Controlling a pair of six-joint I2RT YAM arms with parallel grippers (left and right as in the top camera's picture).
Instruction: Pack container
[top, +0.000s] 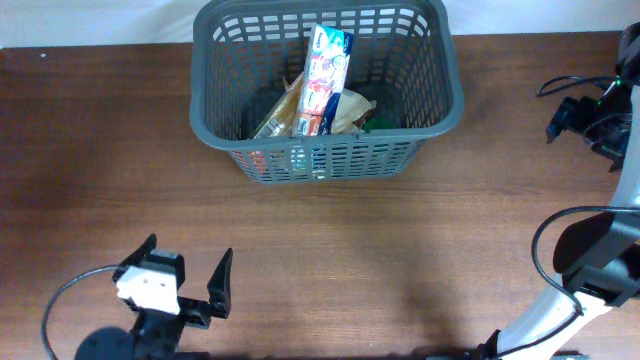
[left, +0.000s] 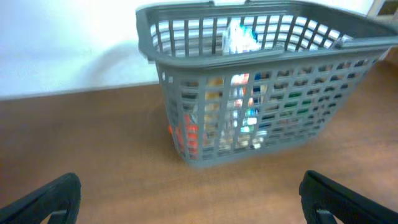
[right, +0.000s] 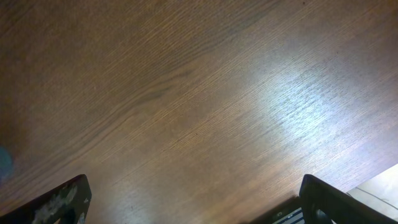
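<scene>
Overhead: the container (top: 400, 155) stands on the table (top: 330, 270), with a blue-and-white packet (top: 326, 75) leaning inside it among other groceries. The left gripper (top: 190, 252) hangs well apart from the container's front wall, jaws spread wide. Left wrist: the container is dead ahead, colours showing through its slotted wall. Right wrist: the right gripper (right: 193, 190) is spread wide too, over brown wood grain.
</scene>
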